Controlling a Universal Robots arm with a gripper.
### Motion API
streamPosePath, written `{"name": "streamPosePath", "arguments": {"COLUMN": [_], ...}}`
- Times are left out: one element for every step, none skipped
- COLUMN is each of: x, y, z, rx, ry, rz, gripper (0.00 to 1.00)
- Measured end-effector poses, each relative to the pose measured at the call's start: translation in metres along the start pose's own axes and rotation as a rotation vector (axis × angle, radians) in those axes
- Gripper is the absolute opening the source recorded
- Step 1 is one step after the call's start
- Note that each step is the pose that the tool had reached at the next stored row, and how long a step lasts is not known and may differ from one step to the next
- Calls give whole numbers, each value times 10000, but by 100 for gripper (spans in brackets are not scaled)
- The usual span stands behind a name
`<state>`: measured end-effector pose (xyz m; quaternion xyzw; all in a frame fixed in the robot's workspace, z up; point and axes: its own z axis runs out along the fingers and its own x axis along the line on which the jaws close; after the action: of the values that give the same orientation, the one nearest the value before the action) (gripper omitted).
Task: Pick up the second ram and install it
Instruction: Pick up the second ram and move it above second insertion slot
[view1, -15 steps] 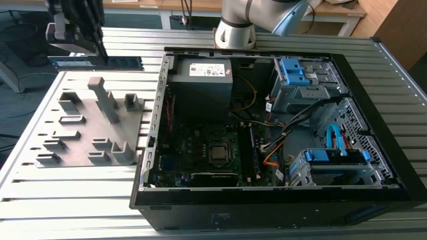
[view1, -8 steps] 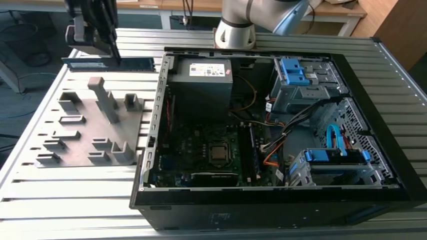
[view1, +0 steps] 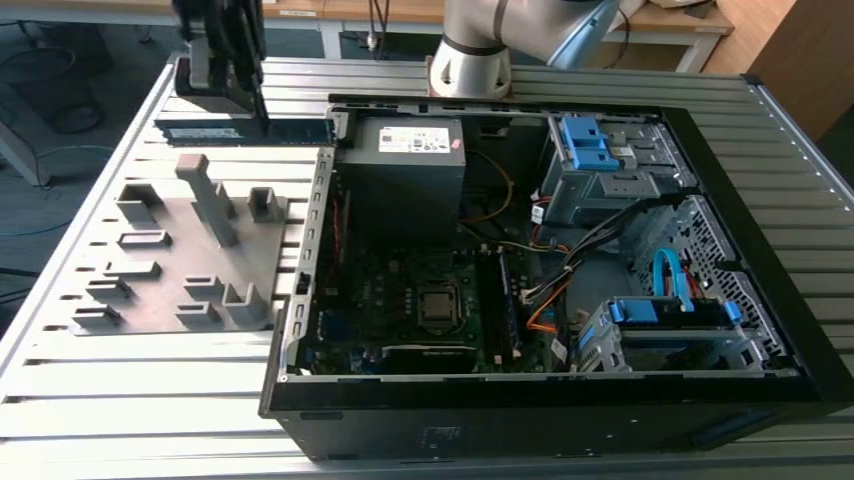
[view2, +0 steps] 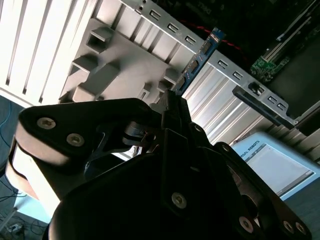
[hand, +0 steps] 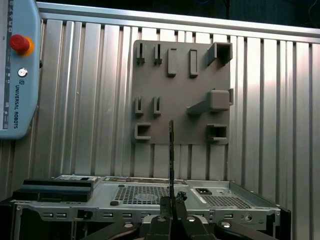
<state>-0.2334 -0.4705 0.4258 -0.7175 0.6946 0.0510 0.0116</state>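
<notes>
Surface: a slatted metal table (view1: 80, 400) carries an open computer case (view1: 534, 400) and a grey plastic fixture (view1: 174, 265), side by side.
Case: it lies with its open side up, covering the table's half on the exterior view's right; the CPU socket (view1: 438, 305) sits on the board inside, with orange and blue cables (view1: 667, 275) beside it.
Fixture: a flat plate with upright blocks, just beside the case wall on the exterior view's left.
Gripper (view1: 230, 100): closed narrowly on the second ram, above the strip of table between the fixture and the table's back edge, near its corner at the exterior view's upper left.
Second ram (view1: 287, 130): a thin dark stick held level and on edge in the fingers (view2: 172, 102), one end reaching toward the case's corner.
Wrist views: the stick (hand: 171, 150) runs out from the clamped fingertips, edge-on in the first, its chip-covered face showing across the case's rim in the second; whether it touches anything below cannot be told.
Pendant (hand: 15, 75): pale blue, with a red button (hand: 19, 43), lying at the table's edge.
</notes>
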Motion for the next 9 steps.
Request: {"name": "streamPosePath", "arguments": {"x": [1, 2, 3, 4, 5, 6, 7, 8, 9], "y": [-25, -50, -75, -102, -130, -156, -182, -209, -235], "z": [2, 4, 6, 7, 9, 10, 13, 14, 16], "rx": [-1, -1, -2, -4, -5, -7, -6, -7, -9], "ry": [0, 0, 0, 0, 0, 0, -1, -1, 0], "rz": [0, 1, 1, 1, 1, 0, 1, 1, 1], "gripper": [13, 13, 13, 13, 13, 13, 13, 13, 13]}}
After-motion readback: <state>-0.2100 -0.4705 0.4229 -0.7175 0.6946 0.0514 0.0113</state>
